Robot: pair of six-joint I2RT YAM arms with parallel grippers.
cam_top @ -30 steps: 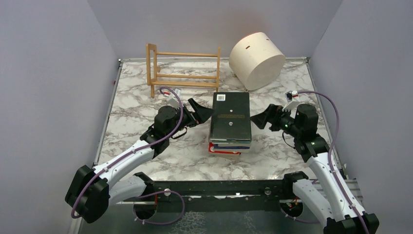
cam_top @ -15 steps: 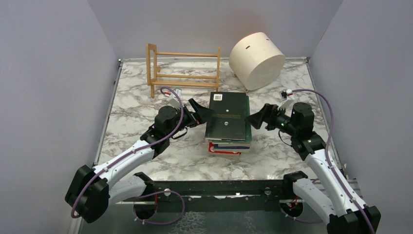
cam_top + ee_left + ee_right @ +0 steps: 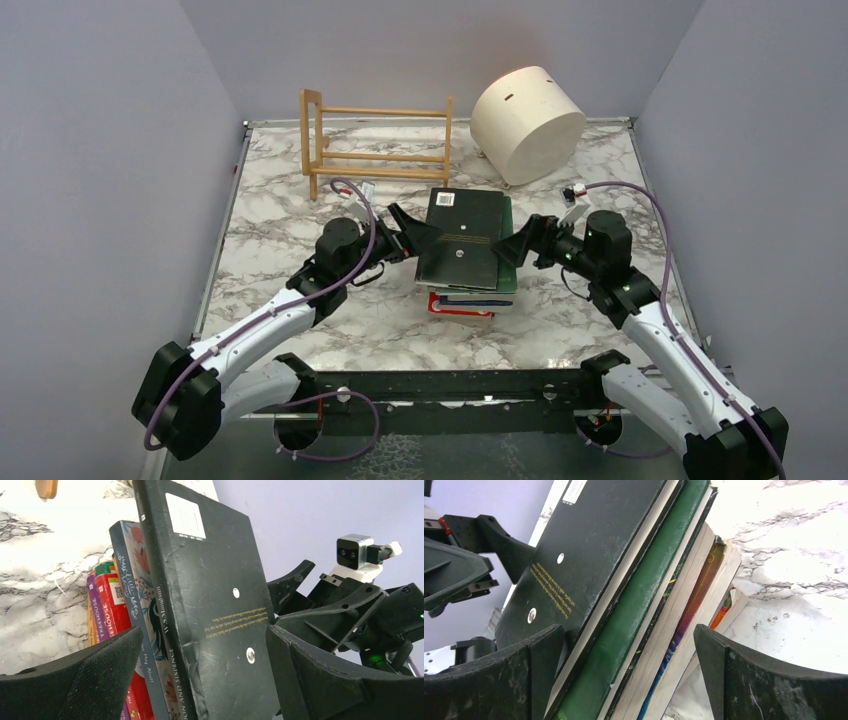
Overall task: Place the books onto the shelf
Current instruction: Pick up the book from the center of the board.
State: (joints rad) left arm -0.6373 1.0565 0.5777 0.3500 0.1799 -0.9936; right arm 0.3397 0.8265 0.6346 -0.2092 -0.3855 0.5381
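Observation:
The books (image 3: 466, 252) lie in a flat stack at mid-table, a black book (image 3: 468, 232) on top, skewed to the left over the others. The light-wood shelf (image 3: 380, 146) stands empty at the back left. My left gripper (image 3: 420, 232) is at the stack's left edge. In the left wrist view the left gripper (image 3: 200, 677) is open, its jaws straddling the black book (image 3: 215, 595) and a grey-blue one (image 3: 132, 590). My right gripper (image 3: 517, 247) is at the stack's right edge. In its own view the right gripper (image 3: 629, 677) is open around the black book (image 3: 579, 555), a dark green book (image 3: 649, 595) and several below.
A cream cylindrical drum (image 3: 527, 122) lies tilted at the back right, beside the shelf. The marble table (image 3: 290, 215) is walled in by grey panels on three sides. A dark rail (image 3: 450, 385) with the arm bases runs along the near edge.
The right gripper has moved left up to the stack and opened a little wider. The top book has slid and skewed leftward, between the left gripper's jaws.

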